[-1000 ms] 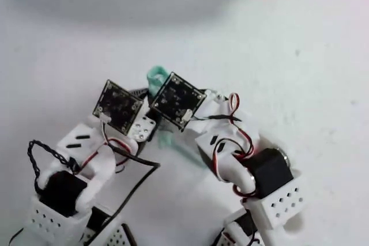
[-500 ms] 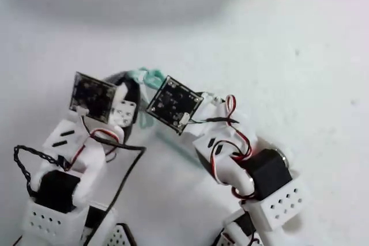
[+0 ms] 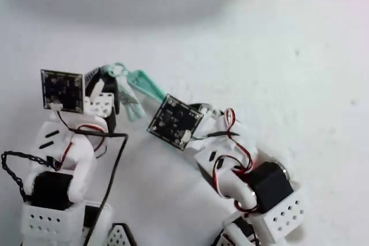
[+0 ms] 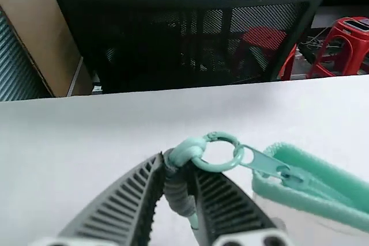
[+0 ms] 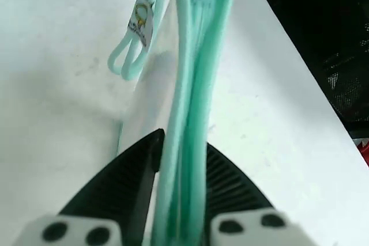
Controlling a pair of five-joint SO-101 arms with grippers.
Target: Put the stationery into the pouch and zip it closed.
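Pouch [image 3: 145, 88] zipping looks nearly finished, as I judge it. My left end effector [image 4: 176, 170] is clamped on the mint cord [image 4: 185, 151] that loops through the ring [image 4: 222, 152] of the zipper pull [image 4: 268, 166]. My right end effector [image 5: 181, 143] is pinched tight on the mint zipper band [image 5: 196, 56] at the pouch's other end. That leaves the pouch stretched between the 2 arms over the table [image 3: 259, 44]. The band reads as closed along the run I can see. I cannot spot any stationery, so I cannot tell whether it is inside. What seems left is checking the last bit of zip and letting go.
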